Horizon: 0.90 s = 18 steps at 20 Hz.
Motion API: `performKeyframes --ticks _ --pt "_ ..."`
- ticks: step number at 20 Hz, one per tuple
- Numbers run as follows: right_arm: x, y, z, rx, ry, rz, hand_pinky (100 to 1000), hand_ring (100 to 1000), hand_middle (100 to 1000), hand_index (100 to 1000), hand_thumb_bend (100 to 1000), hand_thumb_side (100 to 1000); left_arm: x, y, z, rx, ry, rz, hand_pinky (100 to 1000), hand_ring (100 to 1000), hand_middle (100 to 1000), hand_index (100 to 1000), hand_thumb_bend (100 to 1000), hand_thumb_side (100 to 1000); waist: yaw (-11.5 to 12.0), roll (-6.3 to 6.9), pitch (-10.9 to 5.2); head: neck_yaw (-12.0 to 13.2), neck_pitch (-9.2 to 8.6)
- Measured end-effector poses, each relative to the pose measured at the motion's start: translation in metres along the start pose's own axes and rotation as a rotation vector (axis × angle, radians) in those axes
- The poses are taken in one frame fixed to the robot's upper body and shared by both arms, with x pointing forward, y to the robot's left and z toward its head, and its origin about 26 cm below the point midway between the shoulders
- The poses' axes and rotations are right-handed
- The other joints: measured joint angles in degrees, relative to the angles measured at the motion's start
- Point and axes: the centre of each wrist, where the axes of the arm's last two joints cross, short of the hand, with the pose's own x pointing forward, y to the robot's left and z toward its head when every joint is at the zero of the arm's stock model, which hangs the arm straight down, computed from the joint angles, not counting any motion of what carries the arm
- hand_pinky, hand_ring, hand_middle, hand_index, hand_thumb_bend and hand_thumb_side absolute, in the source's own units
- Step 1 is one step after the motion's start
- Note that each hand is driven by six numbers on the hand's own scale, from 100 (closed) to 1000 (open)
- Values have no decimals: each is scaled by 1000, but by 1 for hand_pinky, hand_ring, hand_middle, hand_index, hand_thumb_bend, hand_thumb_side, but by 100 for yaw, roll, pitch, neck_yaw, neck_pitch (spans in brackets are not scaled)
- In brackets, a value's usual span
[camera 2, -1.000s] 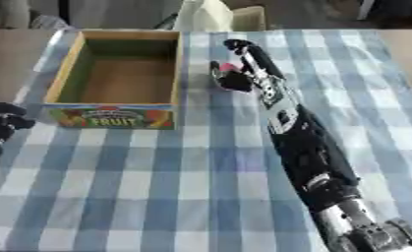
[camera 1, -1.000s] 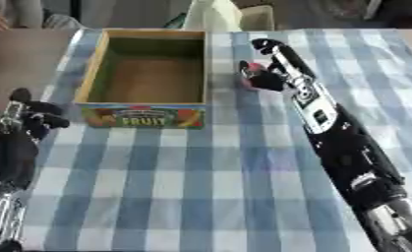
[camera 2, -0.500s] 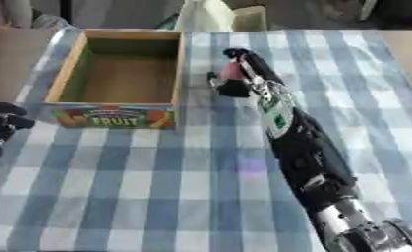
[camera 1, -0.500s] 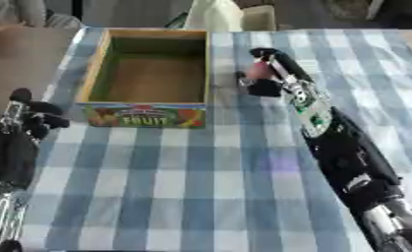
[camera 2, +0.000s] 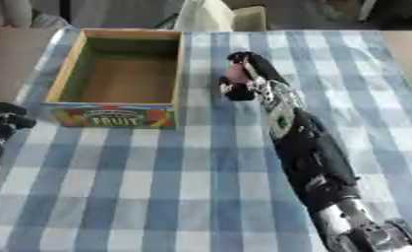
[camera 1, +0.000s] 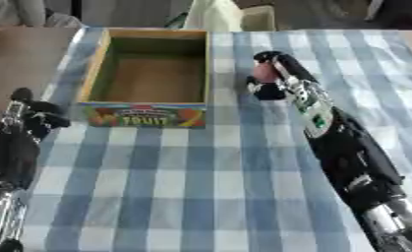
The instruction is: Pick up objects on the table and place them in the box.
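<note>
Biggest thing in shot was the table (camera 1: 200, 197), covered in a blue and white checked cloth that ran nearly edge to edge. On it, toward the far left, sat the box (camera 1: 145, 116), a shallow cardboard tray with a green inner wall and "FRUIT" printed on the front face. Nothing was inside it that I could see.

The right arm (camera 2: 308, 157) stretched in from the lower right corner, long and black with a silver joint near the bottom, reaching up toward the middle of the table. At the end of it, the right hand (camera 1: 274, 81) was curled around a small pinkish object (camera 1: 262, 73), fingers over the top and thumb below, so the thing sat tucked inside the grip. Hand and object were just to the right of the box's right wall, outside it, about level with the box's middle. Couldn't tell if the object was lifted off the cloth or resting on it.

The left hand (camera 1: 33, 115) sat at the left edge, just beside the box's near left corner, fingers curled in and holding nothing.
</note>
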Motion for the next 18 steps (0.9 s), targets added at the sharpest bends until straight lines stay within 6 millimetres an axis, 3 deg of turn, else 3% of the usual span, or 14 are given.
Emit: performKeyframes --ticks 4,9,18 --pt "-1 0 1 -43 18 -5 512 727 662 775 100 102 0 0 0 0 0 0 700 506 517 549 161 847 -3 5 0 14 0" --pt "-4 2 2 -126 42 -15 359 511 491 625 100 115 0 0 0 0 0 0 700 507 517 549 161 847 -5 28 0 18 0" --pt "3 -5 1 -261 -5 -20 319 470 442 571 100 100 0 0 0 -1 -1 0 700 508 517 549 161 845 -4 34 0 30 1"
